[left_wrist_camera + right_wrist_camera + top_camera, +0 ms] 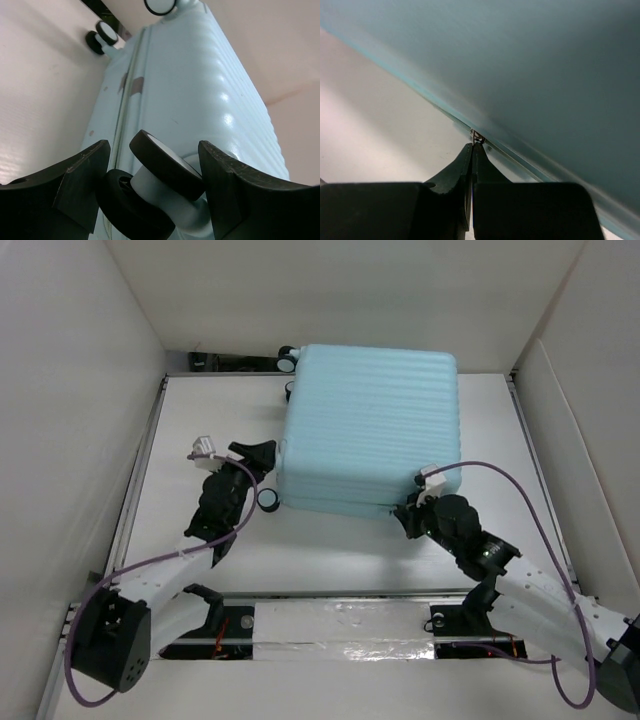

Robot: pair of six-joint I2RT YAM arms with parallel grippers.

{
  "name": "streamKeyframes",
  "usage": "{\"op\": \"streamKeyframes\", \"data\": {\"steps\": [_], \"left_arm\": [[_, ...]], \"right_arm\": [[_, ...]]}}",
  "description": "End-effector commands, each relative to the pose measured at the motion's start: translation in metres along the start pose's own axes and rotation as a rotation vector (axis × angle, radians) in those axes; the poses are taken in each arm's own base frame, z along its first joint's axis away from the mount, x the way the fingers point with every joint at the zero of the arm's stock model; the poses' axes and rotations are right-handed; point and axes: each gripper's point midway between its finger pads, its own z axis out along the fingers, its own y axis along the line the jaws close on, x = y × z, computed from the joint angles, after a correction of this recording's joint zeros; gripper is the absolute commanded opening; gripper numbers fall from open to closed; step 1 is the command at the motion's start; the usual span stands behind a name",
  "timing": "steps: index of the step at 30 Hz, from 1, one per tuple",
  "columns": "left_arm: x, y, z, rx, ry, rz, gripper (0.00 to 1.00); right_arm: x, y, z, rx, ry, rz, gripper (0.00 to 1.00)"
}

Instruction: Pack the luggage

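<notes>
The luggage point(370, 425) lies flat and closed on the white table point(200, 420), ribbed aqua shell up. My left gripper point(258, 480) is at its near-left corner, fingers closed on a black-and-white caster wheel point(268, 499). In the left wrist view the wheel point(165, 165) is gripped between the fingers of the left gripper point(152, 170), with the luggage point(200, 90) beyond. My right gripper point(408, 515) is at the near edge. In the right wrist view the right gripper point(472, 147) is shut on a small metal zipper pull point(478, 136) at the seam of the luggage point(530, 75).
White walls enclose the table on three sides. Two more caster wheels point(288, 358) stick out at the luggage's far-left corner, beside dark hardware point(230, 362) at the back wall. A shiny taped strip point(340, 625) runs along the near edge between the arm bases.
</notes>
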Motion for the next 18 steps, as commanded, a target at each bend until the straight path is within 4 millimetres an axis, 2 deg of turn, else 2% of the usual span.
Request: {"op": "streamKeyframes", "data": {"steps": [1, 3, 4, 5, 7, 8, 9, 10, 11, 12, 13, 14, 15, 18], "left_arm": [[0.065, -0.034, -0.042, 0.178, 0.201, 0.043, 0.00], [0.077, -0.045, -0.056, 0.204, 0.225, 0.030, 0.00], [0.084, -0.050, -0.062, 0.214, 0.240, 0.032, 0.00], [0.095, -0.060, -0.074, 0.235, 0.277, 0.039, 0.00], [0.096, -0.073, -0.081, 0.259, 0.268, 0.032, 0.00], [0.096, -0.078, -0.085, 0.269, 0.272, 0.031, 0.00], [0.096, -0.091, -0.091, 0.294, 0.275, 0.024, 0.00], [0.095, -0.099, -0.095, 0.317, 0.278, 0.019, 0.00], [0.096, -0.105, -0.098, 0.332, 0.284, 0.023, 0.00], [0.095, -0.118, -0.104, 0.359, 0.294, 0.020, 0.00], [0.095, -0.123, -0.107, 0.370, 0.302, 0.025, 0.00], [0.095, -0.127, -0.111, 0.382, 0.312, 0.028, 0.00], [0.096, -0.137, -0.119, 0.413, 0.330, 0.023, 0.00], [0.098, -0.149, -0.130, 0.461, 0.374, 0.010, 0.00]], "right_arm": [[-0.074, 0.031, -0.005, -0.134, -0.219, 0.014, 0.00], [-0.072, 0.040, 0.002, -0.184, -0.218, 0.023, 0.00], [-0.059, 0.059, 0.009, -0.255, -0.171, 0.029, 0.00], [-0.055, 0.071, 0.012, -0.296, -0.159, 0.033, 0.00], [-0.066, 0.100, 0.015, -0.364, -0.192, 0.038, 0.00], [-0.052, 0.124, 0.020, -0.411, -0.145, 0.017, 0.00], [-0.052, 0.136, 0.021, -0.428, -0.137, 0.006, 0.00], [-0.065, 0.151, 0.021, -0.449, -0.157, -0.002, 0.00], [-0.056, 0.170, 0.024, -0.490, -0.131, -0.018, 0.00], [-0.058, 0.180, 0.024, -0.516, -0.133, -0.022, 0.00], [-0.057, 0.190, 0.024, -0.550, -0.130, -0.025, 0.00], [-0.065, 0.201, 0.023, -0.579, -0.152, -0.023, 0.00], [-0.054, 0.210, 0.027, -0.595, -0.126, -0.030, 0.00], [-0.049, 0.228, 0.037, -0.631, -0.115, -0.028, 0.00]]}}
